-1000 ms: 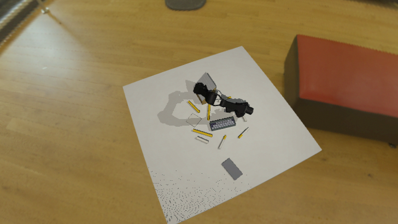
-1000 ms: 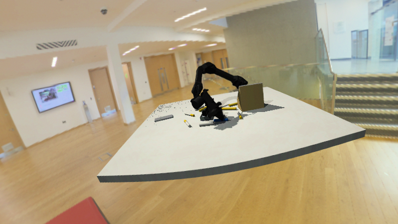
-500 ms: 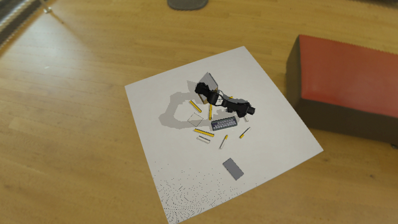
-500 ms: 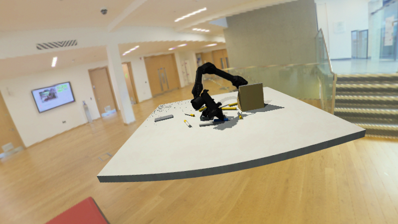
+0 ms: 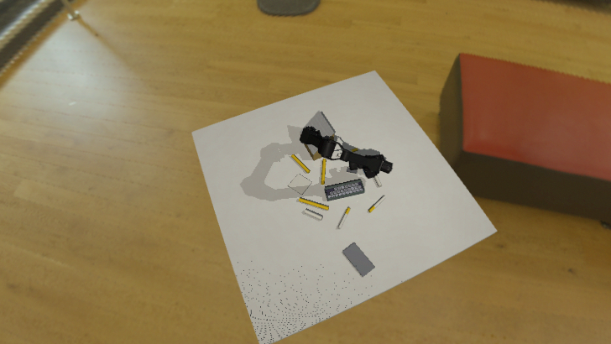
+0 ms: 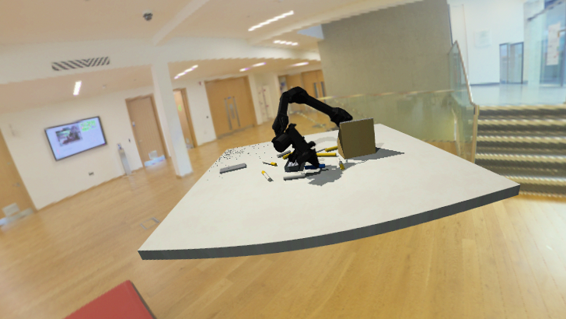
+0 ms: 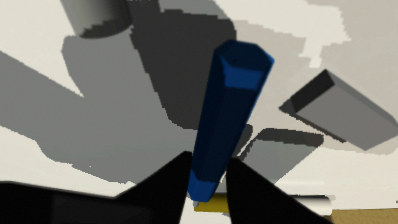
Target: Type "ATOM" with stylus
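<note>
The blue stylus (image 7: 222, 115) (image 6: 318, 166) is between the fingers of my gripper (image 7: 210, 161), which is shut on it. In the wrist view, its wide end points up the picture and its narrow end lies between the black fingertips. How far the stylus is off the desk is hard to tell. The dark keyboard (image 5: 344, 190) (image 6: 291, 168) with light keys lies beside the gripper. The arm partly hides it in the exterior view. In the top view the arm hides the fingertips and the stylus.
A tall tan box (image 6: 358, 138) stands near the arm's base. Several yellow sticks and white-and-yellow markers lie around the keyboard. A flat grey block (image 5: 357, 259) (image 6: 232, 167) lies farther off. The wrist view shows a grey cylinder (image 7: 97, 17) and a small grey block (image 7: 345, 110).
</note>
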`<state>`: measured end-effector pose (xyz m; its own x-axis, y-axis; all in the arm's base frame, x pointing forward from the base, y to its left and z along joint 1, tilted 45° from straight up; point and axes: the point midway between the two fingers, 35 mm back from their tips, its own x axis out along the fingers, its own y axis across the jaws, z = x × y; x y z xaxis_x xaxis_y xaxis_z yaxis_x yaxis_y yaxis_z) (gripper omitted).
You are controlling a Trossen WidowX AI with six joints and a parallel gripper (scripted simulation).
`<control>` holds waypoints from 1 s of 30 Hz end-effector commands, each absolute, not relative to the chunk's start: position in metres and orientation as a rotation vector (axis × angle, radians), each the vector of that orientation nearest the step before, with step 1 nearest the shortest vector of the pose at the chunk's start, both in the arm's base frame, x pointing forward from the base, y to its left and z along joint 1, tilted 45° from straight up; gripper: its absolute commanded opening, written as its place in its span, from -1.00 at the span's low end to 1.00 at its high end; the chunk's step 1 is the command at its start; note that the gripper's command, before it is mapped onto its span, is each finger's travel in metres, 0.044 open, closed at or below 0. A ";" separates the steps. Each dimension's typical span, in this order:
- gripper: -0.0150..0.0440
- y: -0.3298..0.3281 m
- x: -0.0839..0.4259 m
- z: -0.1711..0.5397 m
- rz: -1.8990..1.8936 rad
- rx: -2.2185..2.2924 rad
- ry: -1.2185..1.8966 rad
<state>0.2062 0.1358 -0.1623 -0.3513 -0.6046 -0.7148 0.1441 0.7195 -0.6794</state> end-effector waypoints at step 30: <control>-0.49 0.155 0.226 -0.123 -0.259 -0.370 1.784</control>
